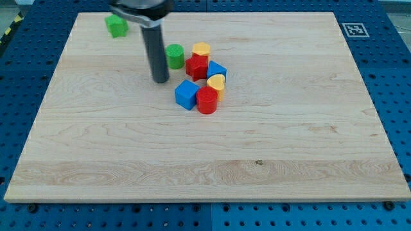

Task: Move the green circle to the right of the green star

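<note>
The green circle [174,56] stands on the wooden board just left of a cluster of blocks. The green star [116,25] lies near the board's top left corner. My tip [160,80] rests on the board just below and left of the green circle, close to it but with a small gap. The rod rises from the tip toward the view's top.
The cluster right of the green circle holds a yellow hexagon [201,49], a red star-like block [196,66], a blue block [216,70], a yellow heart [217,83], a blue cube [186,94] and a red cylinder [207,100]. A marker tag [352,29] sits at the top right.
</note>
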`<state>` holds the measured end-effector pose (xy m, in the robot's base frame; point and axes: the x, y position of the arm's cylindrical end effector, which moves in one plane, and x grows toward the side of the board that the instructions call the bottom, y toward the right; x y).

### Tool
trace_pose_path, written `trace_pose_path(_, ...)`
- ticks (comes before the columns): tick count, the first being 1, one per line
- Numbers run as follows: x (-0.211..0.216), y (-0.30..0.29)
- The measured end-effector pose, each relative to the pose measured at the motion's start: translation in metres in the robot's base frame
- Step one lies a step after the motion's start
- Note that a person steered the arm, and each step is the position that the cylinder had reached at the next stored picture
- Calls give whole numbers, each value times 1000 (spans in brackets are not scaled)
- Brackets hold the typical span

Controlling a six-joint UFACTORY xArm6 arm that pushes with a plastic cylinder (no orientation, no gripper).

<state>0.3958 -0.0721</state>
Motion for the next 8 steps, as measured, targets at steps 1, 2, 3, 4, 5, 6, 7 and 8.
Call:
trace_pose_path(1, 0, 29)
trace_pose_path(2, -11, 37)
trace_pose_path(3, -22, 38)
trace_pose_path(4, -28, 19)
trace_pose_path(5, -29, 13)
trace_pose_path(6, -33, 31)
trace_pose_path(7, -33, 44)
trace_pose_path(8, -37, 25)
